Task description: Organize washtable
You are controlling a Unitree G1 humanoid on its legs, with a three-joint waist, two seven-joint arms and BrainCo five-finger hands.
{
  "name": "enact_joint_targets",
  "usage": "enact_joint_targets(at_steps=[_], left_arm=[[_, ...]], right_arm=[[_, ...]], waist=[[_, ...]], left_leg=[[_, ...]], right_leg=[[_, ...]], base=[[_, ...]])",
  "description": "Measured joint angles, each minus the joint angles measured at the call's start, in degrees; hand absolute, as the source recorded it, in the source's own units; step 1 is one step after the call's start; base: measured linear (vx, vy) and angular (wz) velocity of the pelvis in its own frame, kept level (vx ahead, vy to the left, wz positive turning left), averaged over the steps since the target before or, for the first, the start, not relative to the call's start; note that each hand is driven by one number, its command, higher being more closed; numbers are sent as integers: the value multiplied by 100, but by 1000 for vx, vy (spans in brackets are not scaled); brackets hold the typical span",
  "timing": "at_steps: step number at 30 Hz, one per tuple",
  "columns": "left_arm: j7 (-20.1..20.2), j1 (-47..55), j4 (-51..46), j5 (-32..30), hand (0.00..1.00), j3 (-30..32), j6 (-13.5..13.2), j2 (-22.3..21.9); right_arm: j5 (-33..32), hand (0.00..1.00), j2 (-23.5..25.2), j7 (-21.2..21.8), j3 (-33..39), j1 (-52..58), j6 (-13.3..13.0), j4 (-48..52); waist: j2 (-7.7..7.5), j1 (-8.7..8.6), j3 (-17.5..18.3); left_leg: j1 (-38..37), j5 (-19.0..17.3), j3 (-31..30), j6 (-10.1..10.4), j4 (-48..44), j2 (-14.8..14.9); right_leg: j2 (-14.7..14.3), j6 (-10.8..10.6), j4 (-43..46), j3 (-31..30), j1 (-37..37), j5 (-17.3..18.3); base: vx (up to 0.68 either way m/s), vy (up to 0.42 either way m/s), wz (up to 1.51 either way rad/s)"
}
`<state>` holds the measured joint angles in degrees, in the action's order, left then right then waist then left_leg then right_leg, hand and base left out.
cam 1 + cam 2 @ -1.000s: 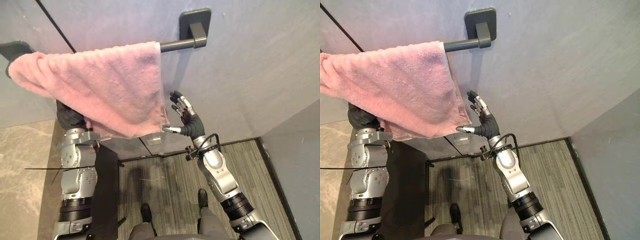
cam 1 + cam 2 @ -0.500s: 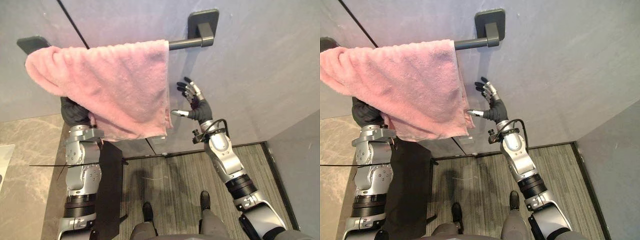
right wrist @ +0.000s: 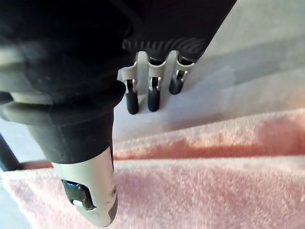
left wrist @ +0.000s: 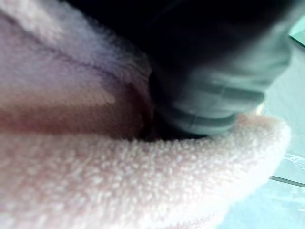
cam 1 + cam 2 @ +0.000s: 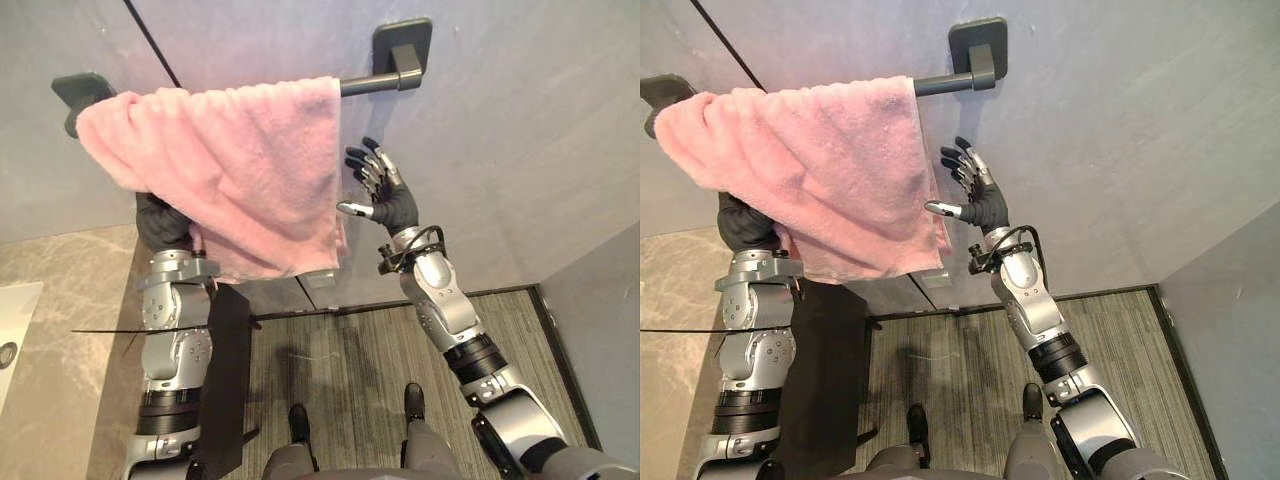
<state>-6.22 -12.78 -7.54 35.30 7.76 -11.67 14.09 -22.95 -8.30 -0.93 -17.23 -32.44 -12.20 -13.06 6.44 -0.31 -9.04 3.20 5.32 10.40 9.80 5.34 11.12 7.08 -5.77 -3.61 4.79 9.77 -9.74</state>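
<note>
Grey smooth wall (image 5: 520,130) backs the whole work area.

Pink terry towel (image 5: 230,170) hangs draped over the dark metal towel bar (image 5: 365,86). It covers the bar from the left mount almost to the right mount, leaving a short bare stretch at the right end. The top fold follows the bar. The left end is bunched and thick, and the lower hem runs slanted, so the hang is uneven.

Right hand (image 5: 385,200) is just beside the towel's right edge, about mid-height. Its fingers (image 3: 132,102) are straight and spread wide and hold nothing. The thumb (image 3: 93,210) reaches toward the cloth edge; whether it touches, I cannot tell.

Left hand (image 5: 160,222) sits under the towel's lower left part. Its fingers are buried in the pile, so I cannot tell their state.

Change over the last second: the right thumb was at the towel's lower right corner. The hand has since moved away from that corner and now sits higher along the same edge. The camera has also shifted, so part of that rise is apparent only.

Judgement: the towel is placed on the bar and carries its own weight. What is left looks like smoothing, mainly the bunched left end.
</note>
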Motion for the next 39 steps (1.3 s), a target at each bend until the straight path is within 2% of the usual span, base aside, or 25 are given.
enact_joint_targets(at_steps=[3,9,14,15,18,23,31,39], left_arm=[[-2,-4,-11,-2,100,-95,0,-19],[-8,-8,-4,-1,100,-543,-2,-34],[1,-10,21,4,100,-629,-3,-31],[1,-10,33,5,100,-638,-3,-30],[3,-11,62,5,100,-738,-3,-28],[4,-10,140,2,100,-739,-3,9],[-24,-10,151,-130,100,-676,-2,8],[-43,-7,189,-396,100,63,1,-60]], right_arm=[[-244,0,134,-1,-84,-257,2,-265],[-814,0,56,3,-100,-774,29,-816],[-1133,0,49,20,-139,-1305,41,-1067],[-1173,100,45,41,-172,-1396,41,-1069],[-1252,100,29,118,-185,-1487,100,-1080],[-1250,100,-15,118,-167,-1487,147,-1083],[-1238,100,-186,136,159,-1486,147,-1078],[-1180,100,-196,268,573,-1171,136,-784]], waist=[[4,51,16],[-12,151,26],[-16,322,28],[-17,366,28],[-39,437,40],[-182,434,119],[-218,427,139],[-292,406,181]], left_leg=[[-7,24,-34,8,6,1],[55,46,-179,46,3,30],[84,61,-201,69,3,88],[106,74,-226,91,3,100],[110,76,-229,91,2,104],[120,77,-233,90,2,103],[102,78,-231,89,3,104],[74,80,-210,87,9,99]], right_leg=[[-1,11,-92,32,-61,-59],[-19,22,-207,165,-167,-148],[-74,57,-208,181,-144,-177],[-85,61,-208,203,-136,-179],[-88,62,-208,210,-137,-180],[-85,62,-208,220,-136,-180],[-86,62,-208,218,-152,-180],[-83,60,-207,216,-163,-178]], base=[[-38,6,4],[-51,2,12],[-41,0,1],[-25,-3,5],[-9,0,1],[0,0,0],[0,0,0],[0,0,0]])
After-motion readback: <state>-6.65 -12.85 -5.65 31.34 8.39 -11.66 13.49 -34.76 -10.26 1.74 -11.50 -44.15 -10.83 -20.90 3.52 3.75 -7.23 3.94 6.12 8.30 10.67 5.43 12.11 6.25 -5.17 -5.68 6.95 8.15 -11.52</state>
